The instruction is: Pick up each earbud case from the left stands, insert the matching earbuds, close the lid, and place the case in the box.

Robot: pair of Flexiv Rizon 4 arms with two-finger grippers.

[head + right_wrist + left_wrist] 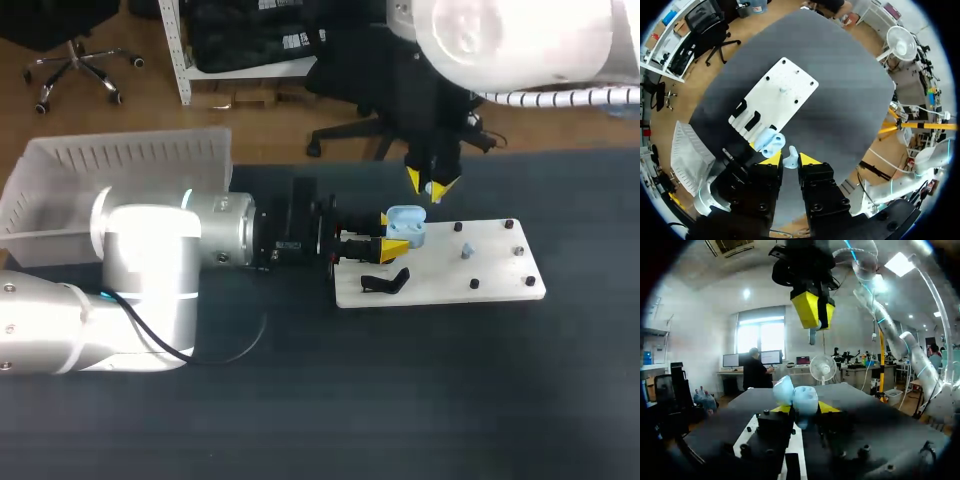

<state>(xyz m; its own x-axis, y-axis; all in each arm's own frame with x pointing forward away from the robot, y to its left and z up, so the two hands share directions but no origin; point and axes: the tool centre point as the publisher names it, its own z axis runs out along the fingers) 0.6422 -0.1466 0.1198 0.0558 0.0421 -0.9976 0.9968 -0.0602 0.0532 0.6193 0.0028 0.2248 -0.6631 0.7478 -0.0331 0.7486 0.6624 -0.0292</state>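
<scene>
My left gripper point(388, 233) is shut on a light-blue earbud case point(406, 226) over the left part of the white board point(470, 285). In the left wrist view the case point(797, 397) sits between the yellow tips with its lid open. My right gripper point(430, 184) hangs just above and behind the case, shut on a small light-blue earbud point(790, 157). Seen from the right wrist, the open case point(769, 141) lies to the left and slightly ahead of the earbud, a short gap apart. The right gripper point(812, 310) shows above the case in the left wrist view.
Black stands point(386, 282) sit on the board's left side and small black pegs point(519, 251) on its right. A small grey post point(465, 250) stands mid-board. A clear plastic box point(120, 165) rests at the table's far left, behind my left arm.
</scene>
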